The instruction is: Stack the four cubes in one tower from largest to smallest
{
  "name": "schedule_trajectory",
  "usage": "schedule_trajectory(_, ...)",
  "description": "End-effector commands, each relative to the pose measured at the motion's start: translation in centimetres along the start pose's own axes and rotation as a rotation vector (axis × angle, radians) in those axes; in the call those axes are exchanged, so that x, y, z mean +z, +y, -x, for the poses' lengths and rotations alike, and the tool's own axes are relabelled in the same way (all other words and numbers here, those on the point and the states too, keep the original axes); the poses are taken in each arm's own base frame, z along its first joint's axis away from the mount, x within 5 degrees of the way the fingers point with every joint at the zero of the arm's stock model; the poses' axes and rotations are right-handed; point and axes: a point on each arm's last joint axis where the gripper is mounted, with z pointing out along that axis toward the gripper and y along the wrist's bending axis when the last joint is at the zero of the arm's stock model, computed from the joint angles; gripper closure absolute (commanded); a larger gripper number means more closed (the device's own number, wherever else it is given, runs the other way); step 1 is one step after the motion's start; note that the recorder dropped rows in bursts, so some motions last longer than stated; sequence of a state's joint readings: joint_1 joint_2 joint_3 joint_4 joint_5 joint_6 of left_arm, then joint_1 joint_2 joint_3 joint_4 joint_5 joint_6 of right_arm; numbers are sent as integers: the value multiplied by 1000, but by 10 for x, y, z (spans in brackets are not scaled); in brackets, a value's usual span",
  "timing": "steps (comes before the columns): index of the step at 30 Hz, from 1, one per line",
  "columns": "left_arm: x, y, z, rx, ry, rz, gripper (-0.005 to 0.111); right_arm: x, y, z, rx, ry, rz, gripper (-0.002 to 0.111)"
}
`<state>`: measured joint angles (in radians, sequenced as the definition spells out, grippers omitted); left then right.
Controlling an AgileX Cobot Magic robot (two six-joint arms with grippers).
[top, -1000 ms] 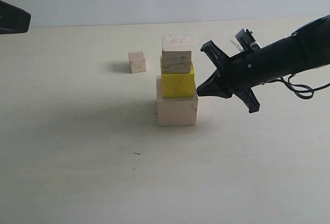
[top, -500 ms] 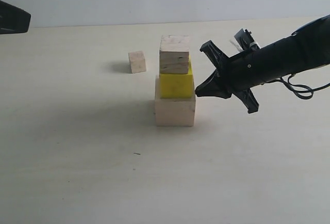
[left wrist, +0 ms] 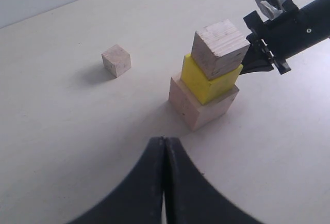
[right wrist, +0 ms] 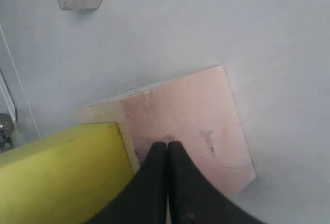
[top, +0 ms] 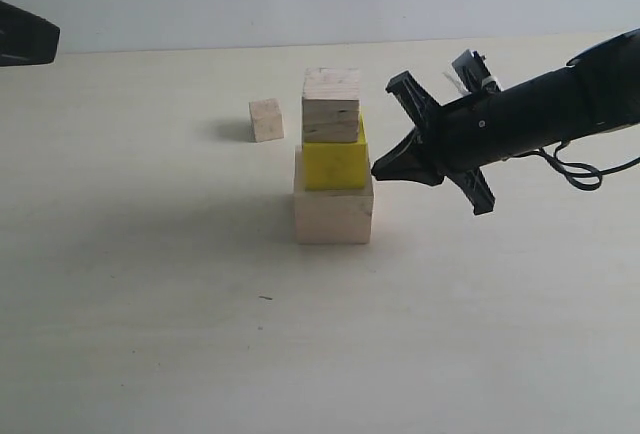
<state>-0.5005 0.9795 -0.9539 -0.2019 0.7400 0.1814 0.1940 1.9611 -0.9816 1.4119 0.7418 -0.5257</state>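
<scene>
Seen from the exterior camera, three cubes stand stacked near the middle of the pale bench (top: 150,334). The largest cube (top: 333,214), of pale wood, forms the base, with the yellow cube (top: 335,164) on it and the grainy cube (top: 331,104) on top. The smallest cube (top: 266,120) sits alone on the bench behind and to the left of the stack, well apart from it. The right gripper (top: 378,168) comes in from the right with its fingers (top: 400,162) pressed together into a point and holding nothing. That point meets the stack's right side where the yellow cube rests on the largest cube. A dark part of the left arm (top: 25,36) shows at the upper left edge, far from the cubes. From the left wrist camera, the left gripper (left wrist: 165,140) hangs over bare bench short of the stack, fingers flat against each other and empty. Beyond it rise the three tiers, the smallest cube stands off to one side, and the right gripper's tip is tucked behind the yellow cube. From the right wrist camera, the closed fingers lie over the pinkish side face of the largest cube, just beside the yellow cube's edge. Whether they press on the wood cannot be told. The smallest cube is visible on the bench farther off.
</scene>
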Motion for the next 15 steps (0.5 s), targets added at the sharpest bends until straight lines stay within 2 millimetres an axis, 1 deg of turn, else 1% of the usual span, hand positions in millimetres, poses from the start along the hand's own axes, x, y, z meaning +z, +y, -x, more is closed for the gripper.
schedule_trajectory(1, -2, 0, 1, 2, -15, 5, 107, -1, 5, -3, -16, 18, 26, 108)
schedule_trajectory(15, -2, 0, 1, 2, -15, 5, 107, -1, 5, -2, -57, 11, 26, 108)
